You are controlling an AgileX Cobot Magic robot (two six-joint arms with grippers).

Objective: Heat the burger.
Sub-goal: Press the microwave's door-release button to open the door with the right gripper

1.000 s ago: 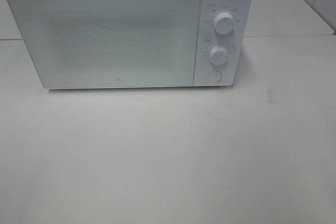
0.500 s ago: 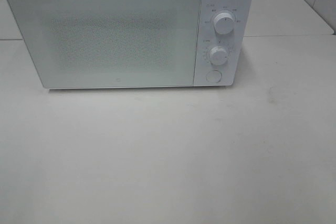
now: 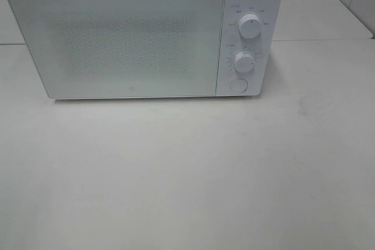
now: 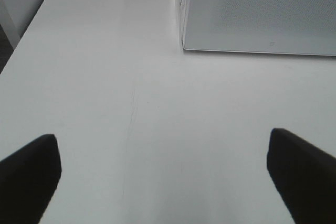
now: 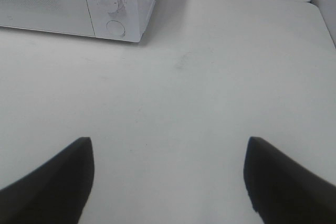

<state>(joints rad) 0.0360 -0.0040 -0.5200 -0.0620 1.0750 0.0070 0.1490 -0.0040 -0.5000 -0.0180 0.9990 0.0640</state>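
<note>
A white microwave [image 3: 135, 33] fills the upper left and centre of the exterior high view, standing on a pale counter [image 3: 187, 174] that takes up the whole lower half of the frame. Its door [image 3: 117, 39] is shut, and the frosted, speckled panel lets nothing inside be made out. The control strip is to the right of the door. It carries an upper knob [image 3: 250, 26], a lower knob [image 3: 243, 61] under it and a round button [image 3: 238, 85] at the bottom. A faint dark smudge [image 3: 303, 102] marks the counter at the right of the frame, near the microwave's front right corner. Neither arm appears in this view. The burger is in no picture, and I cannot tell whether it sits behind the shut door. In the left wrist view, the left hand [image 4: 163, 145] hangs above bare counter with its two dark fingers [image 4: 29, 177] spread wide and nothing between them. The lower corner of the microwave door lies well beyond the fingers. In the right wrist view, the right hand [image 5: 169, 148] is also spread wide and empty over the counter, its fingers [image 5: 58, 182] well apart. The lower knob and round button are some way ahead of it.
</note>
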